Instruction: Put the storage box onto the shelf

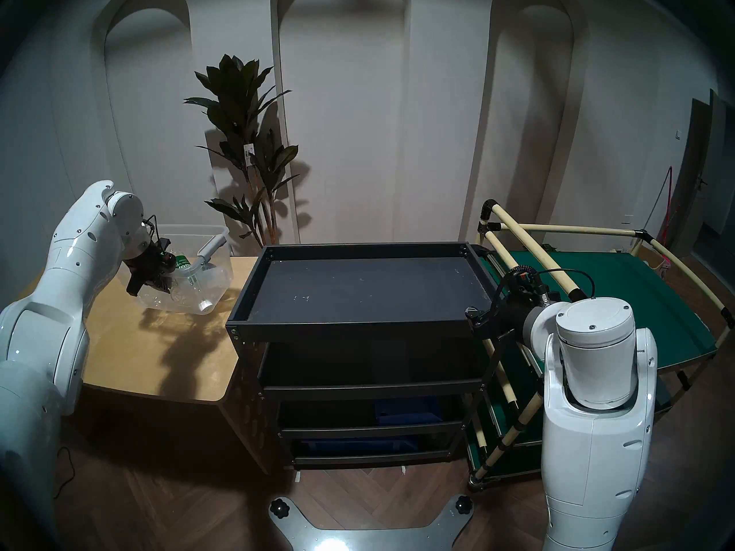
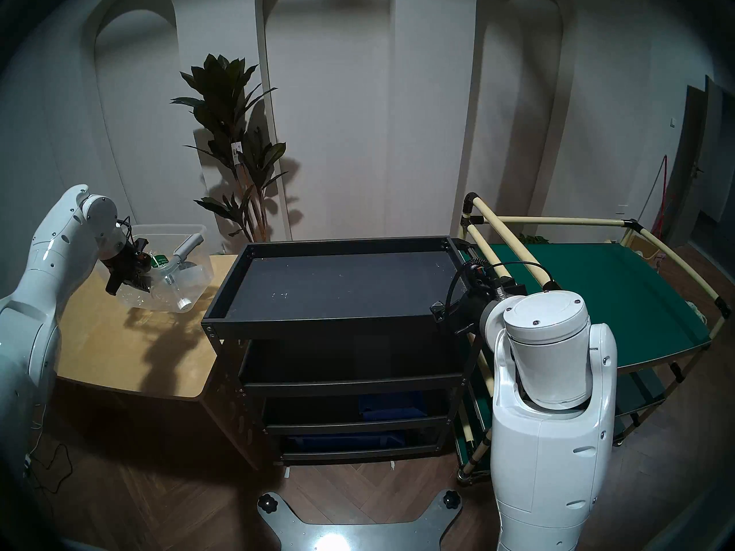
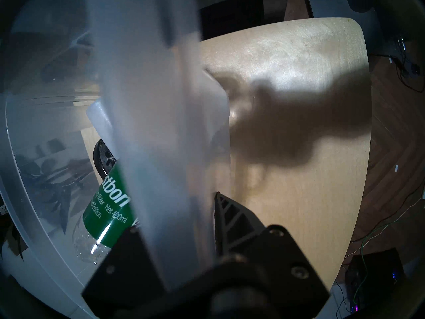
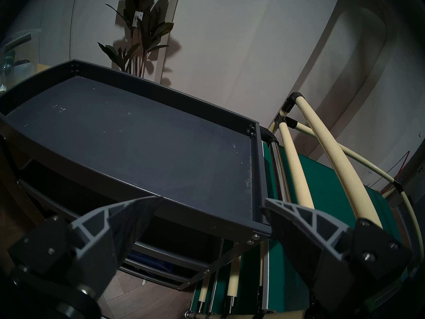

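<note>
The left claw (image 1: 153,274) is clamped narrow on the near end wall of the storage box (image 1: 210,276), one finger (image 3: 232,221) outside the wall, the other inside and mostly hidden behind the frosted plastic. The box hangs tilted above the wooden surface (image 1: 159,351), off its top, with a shadow beneath it. A green-labelled bottle (image 3: 108,210) lies inside, its cap end pointing down. To the right stands the shelf (image 1: 358,327), its top tray bare. The right claw (image 4: 210,202) is spread wide, holding nothing, near the shelf's right front corner.
</note>
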